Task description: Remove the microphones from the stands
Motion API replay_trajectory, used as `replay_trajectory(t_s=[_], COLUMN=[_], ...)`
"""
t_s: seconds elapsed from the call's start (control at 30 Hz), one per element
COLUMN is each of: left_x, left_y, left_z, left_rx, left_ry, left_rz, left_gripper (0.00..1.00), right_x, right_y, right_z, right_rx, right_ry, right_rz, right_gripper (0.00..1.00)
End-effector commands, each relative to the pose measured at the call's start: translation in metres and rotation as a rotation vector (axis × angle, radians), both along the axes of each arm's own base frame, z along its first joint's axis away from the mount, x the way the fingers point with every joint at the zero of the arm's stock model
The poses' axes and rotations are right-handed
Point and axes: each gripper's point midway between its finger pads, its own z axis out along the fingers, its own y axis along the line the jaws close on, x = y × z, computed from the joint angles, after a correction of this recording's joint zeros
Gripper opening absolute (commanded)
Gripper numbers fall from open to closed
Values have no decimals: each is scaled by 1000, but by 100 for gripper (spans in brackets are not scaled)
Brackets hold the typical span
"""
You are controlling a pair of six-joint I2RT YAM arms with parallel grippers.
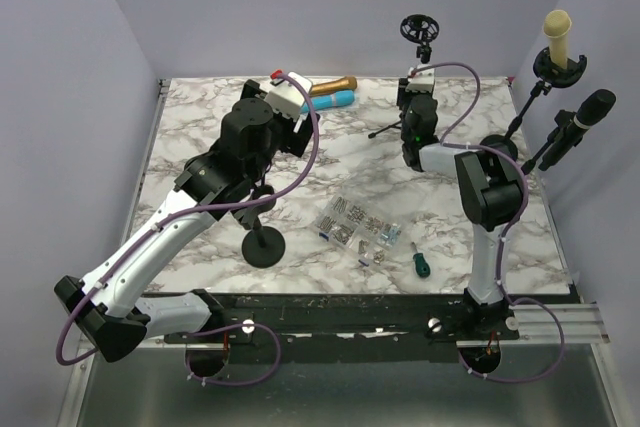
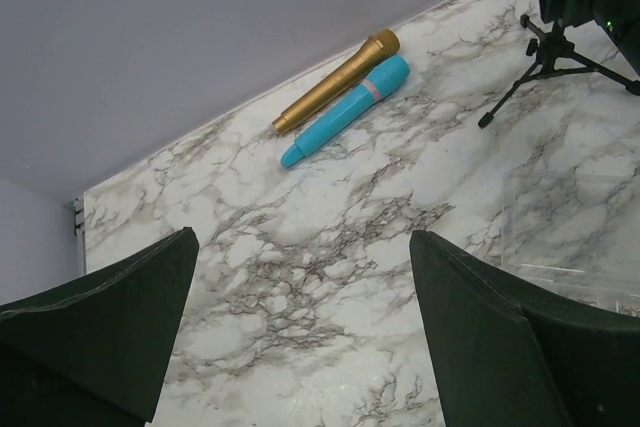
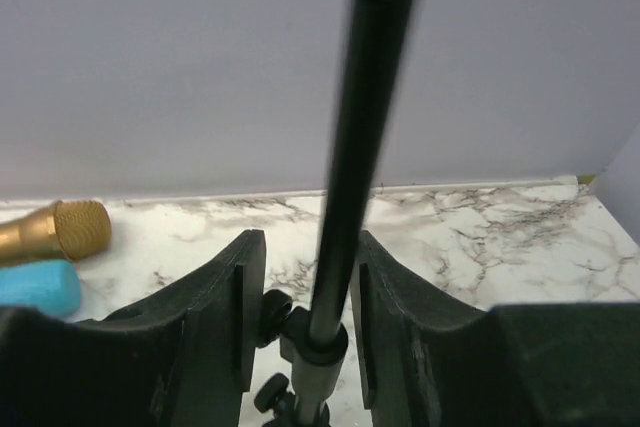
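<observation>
A black tripod stand [image 1: 402, 125] with an empty ring mount [image 1: 420, 27] stands at the back middle. My right gripper [image 1: 417, 79] is opening around its pole [image 3: 350, 147], which runs up between the fingers [image 3: 235, 297]. A gold microphone [image 2: 338, 80] and a blue microphone [image 2: 346, 110] lie side by side on the marble table by the back wall. My left gripper [image 2: 300, 247] is open and empty, above the table just in front of them. A cream microphone [image 1: 557, 35] and a black microphone [image 1: 588, 115] sit in stands at the far right.
A black round-base stand [image 1: 263, 244] stands under my left arm. A clear bag of small metal parts [image 1: 357, 227] and a green-handled screwdriver [image 1: 420, 264] lie in the middle front. The tripod's legs [image 2: 545, 62] spread on the table right of the lying microphones.
</observation>
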Motion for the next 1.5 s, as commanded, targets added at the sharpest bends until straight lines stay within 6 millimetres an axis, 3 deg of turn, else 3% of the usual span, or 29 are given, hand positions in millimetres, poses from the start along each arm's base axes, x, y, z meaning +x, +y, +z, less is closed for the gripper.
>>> replay_trajectory(t_s=[0.0,0.1,0.23,0.5,0.7,0.8,0.93,1.03,1.1,1.4,1.47], left_x=[-1,-1,-3,-7,-8,-9,-10,-6,-4,-6,-5], left_y=[-4,-4,-4,-3,-5,-9,-12,-13,-15,-14,-13], left_z=[10,10,12,19,18,17,17,11,8,10,8], left_rx=[-38,-41,-45,-71,-78,-84,-99,-90,-81,-90,-80], left_ry=[-22,-20,-22,-33,-27,-8,-6,-1,18,15,13], left_rz=[-5,-7,-11,-23,-33,-47,-56,-49,-50,-49,-46], left_gripper=[90,90,90,90,90,90,90,90,90,91,91], right_x=[-17,-26,-42,-77,-102,-108,-117,-121,-120,-112,-112], right_y=[0,-6,-14,-11,4,11,15,0,-11,-23,-24], right_z=[10,11,14,-12,-31,-50,-81,-100,-109,-151,-161], right_rx=[31,43,93,198,272,277,300,323,336,355,363], right_ry=[-40,9,132,510,630,664,723,728,720,791,816], right_rz=[23,1,-40,-71,-3,46,56,-47,-119,-226,-235], right_gripper=[56,85,99,100,100,94,67,46,38,38,42])
